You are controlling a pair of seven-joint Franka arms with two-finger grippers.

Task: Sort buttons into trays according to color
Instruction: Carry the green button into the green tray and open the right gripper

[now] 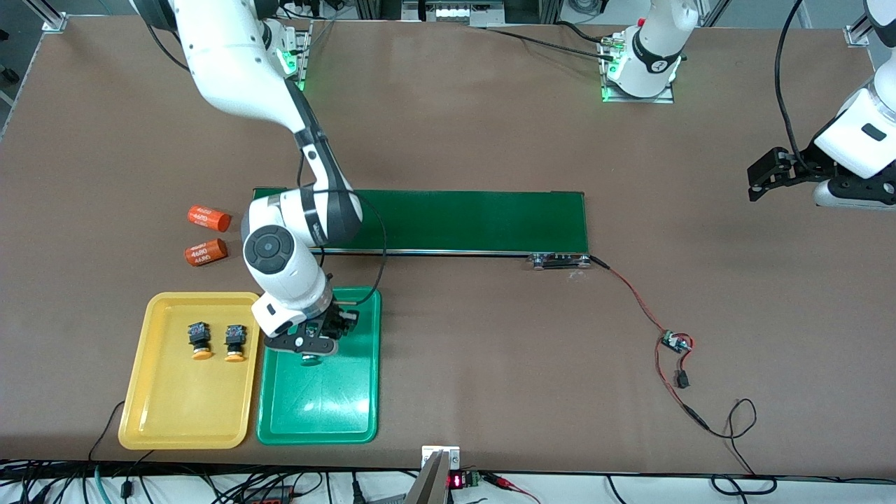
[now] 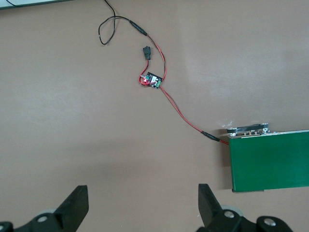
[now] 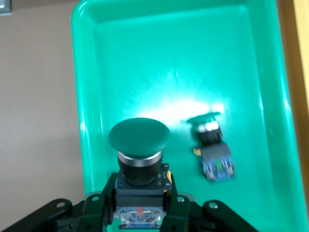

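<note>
Brown counter point(image 1: 490, 350) carries yellow tray point(image 1: 150, 392) with two orange-capped buttons point(image 1: 200, 339); green tray point(image 1: 350, 413) holds one green-capped button point(image 3: 212, 147), while right gripper point(image 1: 316, 344) clenches another green button point(image 3: 139, 145) over it. Left gripper point(image 2: 142, 208) waits, fingers released.

Glossy white arm shells, black joint bands, black claws point(image 1: 770, 175), seemingly cable-trailed.

Green tray point(image 3: 87, 96): glossy smooth plastic, bright glare on its floor. Yellow tray point(image 1: 143, 392): same glossy plastic. Held green button point(image 3: 139, 137): matt cap, shiny metal collar. Desk point(image 1: 490, 140): matt brown. Conveyor belt point(image 1: 476, 220): matt dark green.
</note>
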